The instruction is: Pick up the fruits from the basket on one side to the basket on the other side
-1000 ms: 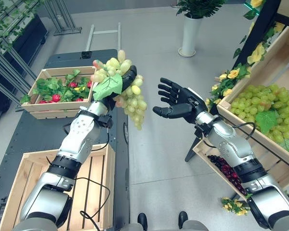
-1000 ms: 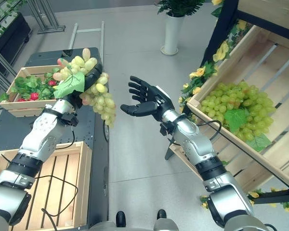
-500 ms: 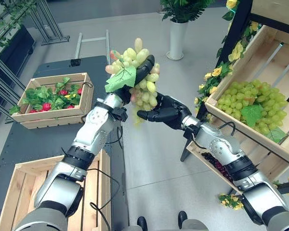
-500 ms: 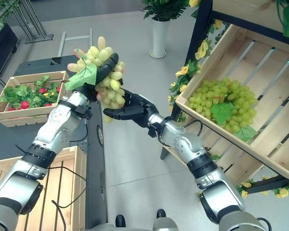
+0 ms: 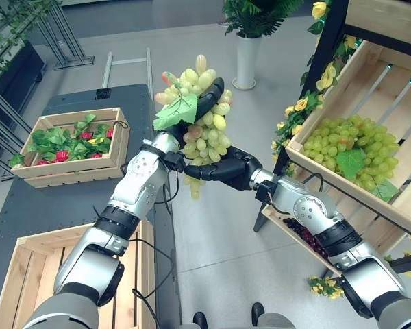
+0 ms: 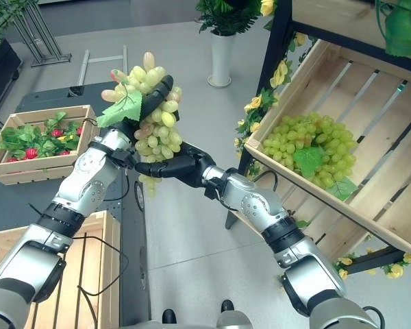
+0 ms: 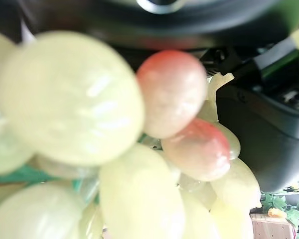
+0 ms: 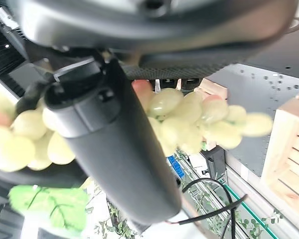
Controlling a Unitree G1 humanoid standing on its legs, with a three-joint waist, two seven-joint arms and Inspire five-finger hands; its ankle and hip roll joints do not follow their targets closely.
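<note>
A bunch of green grapes (image 5: 204, 135) with a green leaf is held up in the air between the two sides. My left hand (image 5: 207, 100) is shut on its top, dark fingers curled over the grapes. My right hand (image 5: 223, 168) reaches in from the right. Its fingers are stretched out against the lower part of the bunch, and the thumb (image 8: 114, 149) is straight beside the grapes (image 8: 189, 119). In the left wrist view the grapes (image 7: 70, 99) sit right at the hand. On the right, a slanted wooden crate (image 5: 390, 82) holds more green grapes (image 5: 349, 144).
A crate of red fruit and leaves (image 5: 67, 140) sits on the dark table (image 5: 48, 205) at the left. Nearer to me is a bare slatted crate (image 5: 20, 274). Dark cherries (image 5: 316, 241) lie in the low shelf crate. A white planter (image 5: 246, 58) stands behind.
My right hand has moved left from open air to under the bunch and now touches it. The left hand has carried the grapes a little to the right. The camera has shifted.
</note>
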